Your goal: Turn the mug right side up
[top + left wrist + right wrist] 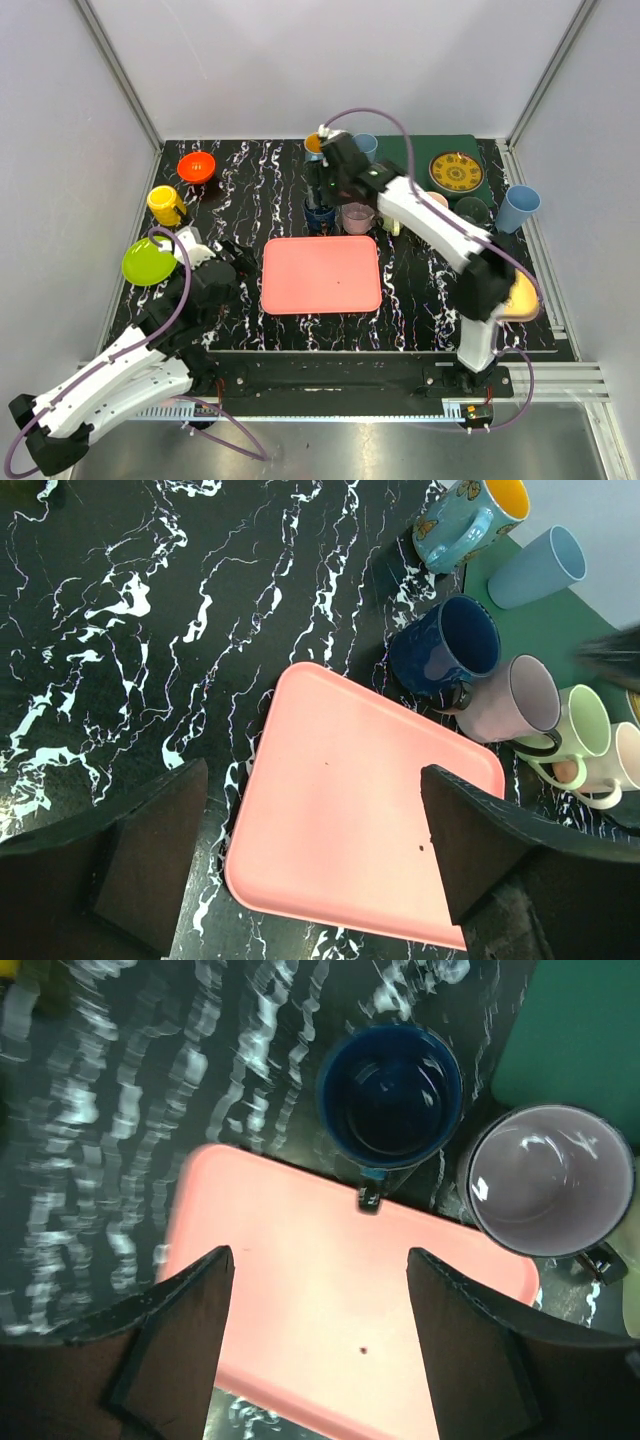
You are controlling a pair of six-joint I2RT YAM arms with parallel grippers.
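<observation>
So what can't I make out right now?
Top view: the right gripper covers the top of the dark blue ceramic mug.
Top view: a yellow object is half hidden behind the right arm.
Right wrist view: the black marbled tabletop is blurred on the left.
Left wrist view: the cream mug is cut off by the right edge.

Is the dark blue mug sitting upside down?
No, the dark blue mug stands with its open mouth facing up, so the right wrist camera looks straight down into it.
</observation>
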